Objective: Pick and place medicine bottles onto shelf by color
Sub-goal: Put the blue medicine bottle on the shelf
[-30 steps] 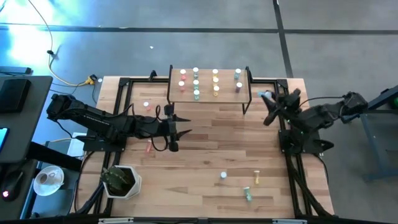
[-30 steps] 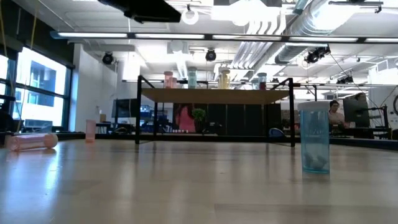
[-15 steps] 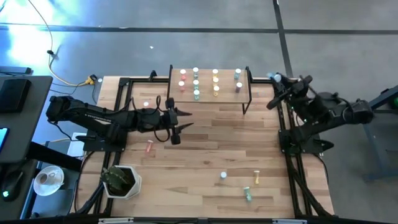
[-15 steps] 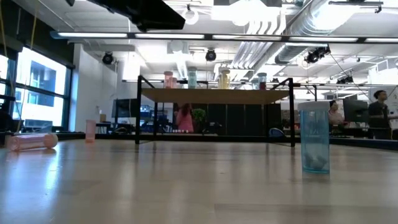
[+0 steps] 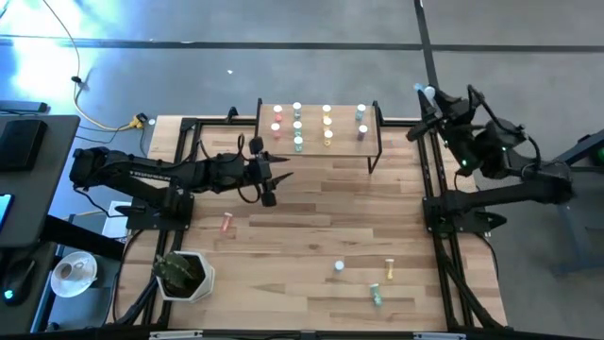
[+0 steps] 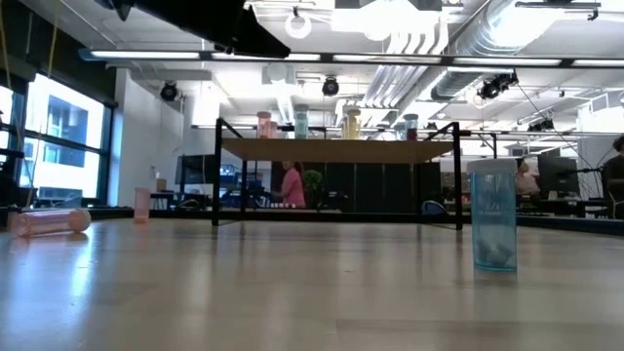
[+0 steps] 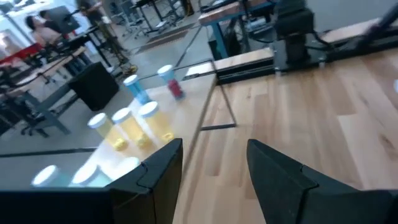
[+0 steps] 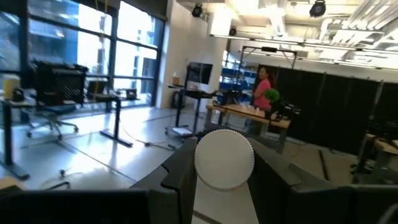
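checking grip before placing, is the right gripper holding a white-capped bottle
Yes, the right wrist view shows the right gripper with its dark fingers closed around a white-capped bottle.

Left arm reaches right, its tool (image 5: pixel 267 181) gaping and empty; right arm is raised at far right, tool (image 5: pixel 427 98) clamping a bottle (image 8: pixel 224 158).

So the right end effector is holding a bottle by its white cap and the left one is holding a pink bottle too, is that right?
Not quite. The right end effector does hold a white-capped bottle, but the left end effector holds nothing: the left wrist view shows only bare tabletop between its fingers. A pink bottle lies on the table in the high view.
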Controlling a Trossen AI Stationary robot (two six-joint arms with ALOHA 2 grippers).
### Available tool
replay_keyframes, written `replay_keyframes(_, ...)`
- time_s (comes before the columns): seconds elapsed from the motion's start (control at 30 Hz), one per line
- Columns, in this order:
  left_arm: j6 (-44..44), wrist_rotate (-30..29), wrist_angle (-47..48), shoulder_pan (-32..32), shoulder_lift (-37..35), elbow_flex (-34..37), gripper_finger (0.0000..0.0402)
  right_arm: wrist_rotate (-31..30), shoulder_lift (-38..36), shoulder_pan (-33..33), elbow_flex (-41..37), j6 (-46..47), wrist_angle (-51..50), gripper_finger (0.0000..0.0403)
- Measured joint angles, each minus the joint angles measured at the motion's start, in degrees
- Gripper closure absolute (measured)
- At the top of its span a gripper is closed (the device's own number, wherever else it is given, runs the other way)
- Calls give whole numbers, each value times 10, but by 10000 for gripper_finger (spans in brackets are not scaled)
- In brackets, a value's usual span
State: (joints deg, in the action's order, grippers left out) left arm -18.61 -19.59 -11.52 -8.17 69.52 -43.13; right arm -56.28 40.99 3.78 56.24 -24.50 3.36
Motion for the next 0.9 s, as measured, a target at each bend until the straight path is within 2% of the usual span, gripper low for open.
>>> replay_keyframes(0.17,48,31,-1,-18,0,0,232,12,47,39,65,46,-99,295)
replay_keyframes(0.4,80,88,17,-19,0,0,232,131,95,117,161,178,-299,295)
replay_keyframes(0.53,81,91,17,-19,0,0,232,252,108,188,186,215,-373,295)
replay_keyframes(0.77,95,89,17,-19,0,0,232,468,134,360,189,209,-393,295)
replay_keyframes(0.9,95,88,17,-19,0,0,232,635,172,454,189,192,-392,295)
